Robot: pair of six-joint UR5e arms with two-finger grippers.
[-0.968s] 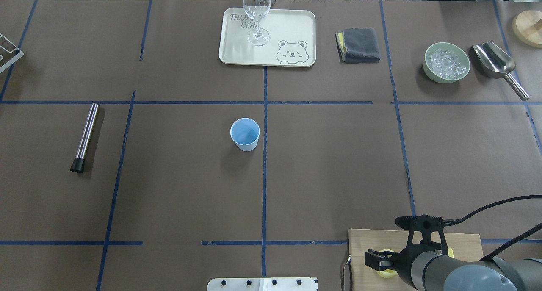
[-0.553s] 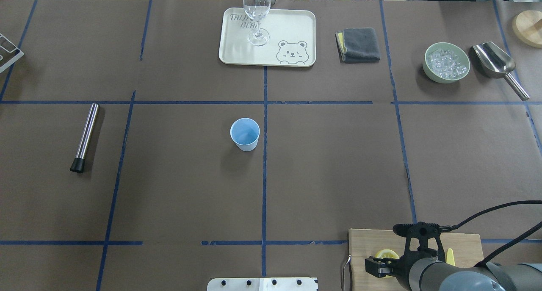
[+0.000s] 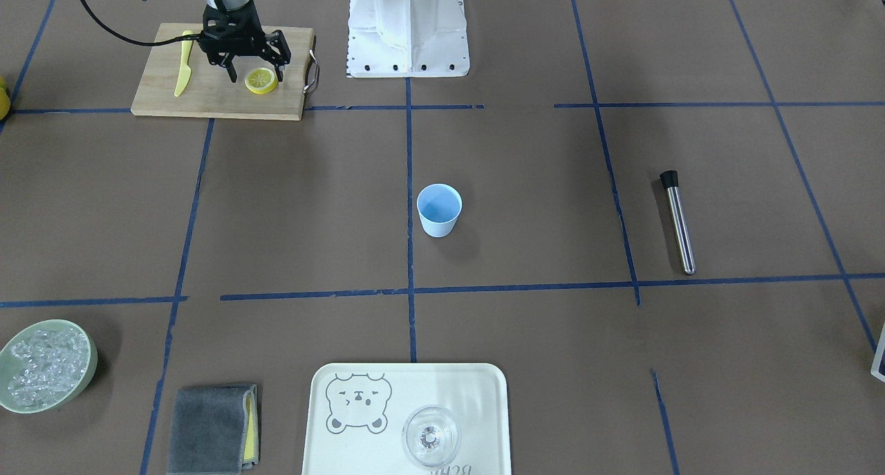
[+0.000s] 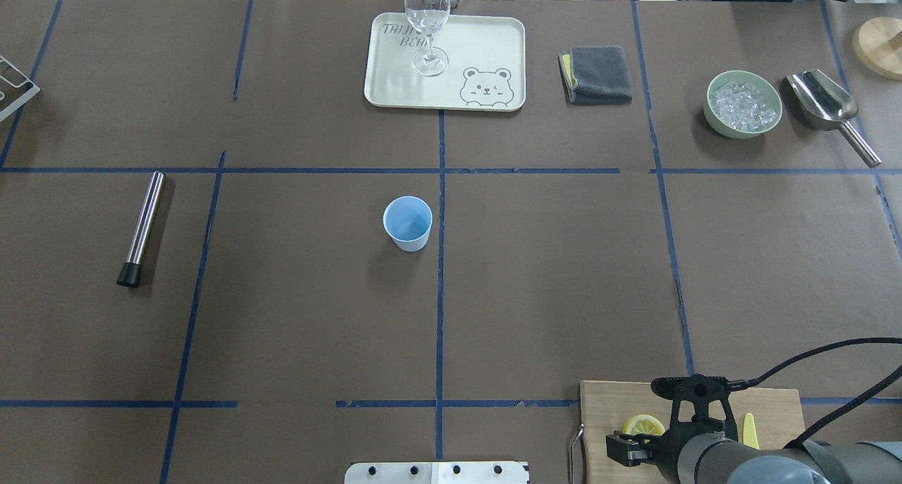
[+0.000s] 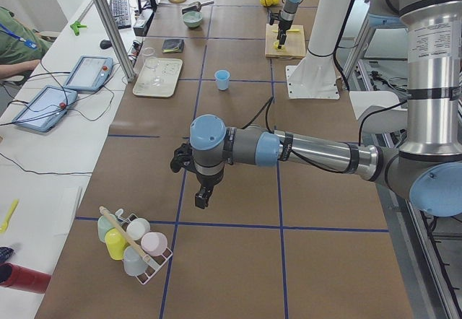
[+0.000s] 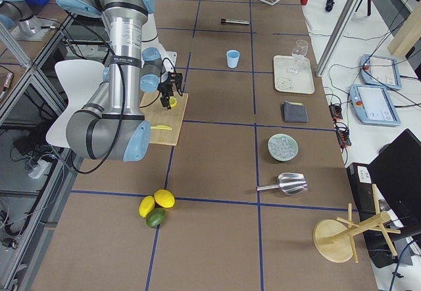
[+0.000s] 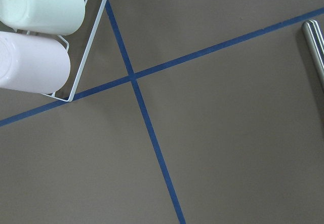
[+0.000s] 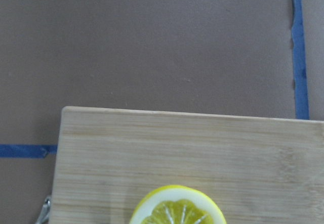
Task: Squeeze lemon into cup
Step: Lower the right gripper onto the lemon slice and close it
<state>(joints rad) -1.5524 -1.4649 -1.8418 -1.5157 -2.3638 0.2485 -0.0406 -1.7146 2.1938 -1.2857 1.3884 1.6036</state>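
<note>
**Right claw spread wide at the lemon slice, cup waiting mid-desk**

Starting at the left end of the desk (image 4: 550, 294): the left claw (image 5: 196, 196) hangs high over bare paper near the wire rack (image 7: 83, 46) of pastel cups, and whether it's wide or pinched I cannot tell. Next along, a steel rod (image 4: 141, 227) lies flat. Dead centre stands the cup (image 4: 407, 223), pale blue, tapered, upright, white-rimmed. Now to the right, on the wooden board (image 4: 606, 399) at the robot's edge of the desk: there's the lemon (image 4: 643, 425), a thin round slice lying flat, bright yellow rind, paler flesh cut by white spokes. The right claw (image 3: 254, 70) is above the board with both fingers well apart, gripping nothing, the slice just beside its tips. A yellow knife (image 4: 750, 430) lies further right on the board.
</note>
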